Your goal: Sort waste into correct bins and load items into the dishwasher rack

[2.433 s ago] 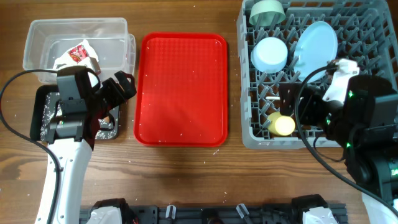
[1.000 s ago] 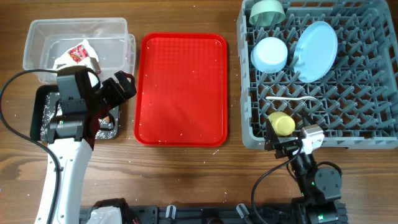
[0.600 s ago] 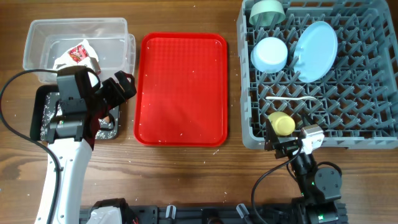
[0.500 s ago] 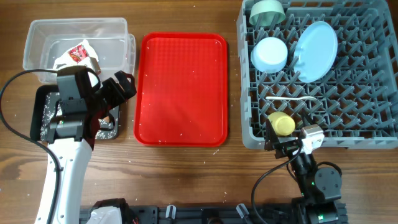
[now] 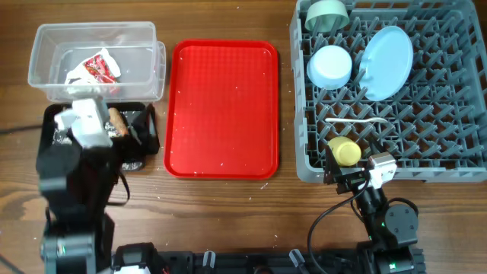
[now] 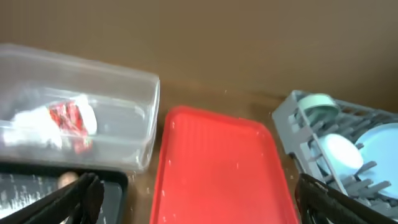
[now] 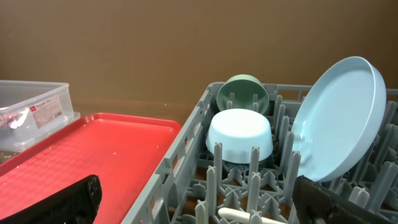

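The rack (image 5: 445,129) fills the right side of the table. It looks rigid and bulky, and I judge it is meant to be loaded where it stands, not lifted. The red tray (image 5: 221,109) in the middle is bare apart from a few specks.

The clear tub (image 5: 144,47) at far left looks thin-walled and light, so it would likely slide if nudged. The black tray (image 6: 25,186) just in front of it is shallow and carries white grains.

The plate (image 5: 388,52) stands on edge between pegs. It looks hard and smooth, and the rim is the only place to pinch it. The blue bowl (image 5: 329,65) sits upside down beside it and the green bowl (image 5: 327,13) is tipped in the far corner. Either would be taken by the lip.

The yellow cup (image 5: 345,151) lies near the rack's front edge. It is probably light and slick, so best gripped across the wall.

The wrapper (image 5: 97,65) in the tub is crumpled and soft and would give under any squeeze. The spoon (image 5: 356,121) lies flat across the pegs, thin and awkward to pick up except by the handle. A brown lump (image 6: 67,179) sits in the black tray.

The left gripper (image 6: 199,186) is high over the black tray with its arm folded back, its jaws wide apart and holding nothing. The right gripper (image 7: 196,186) sits at the rack's front edge, also spread and holding nothing.
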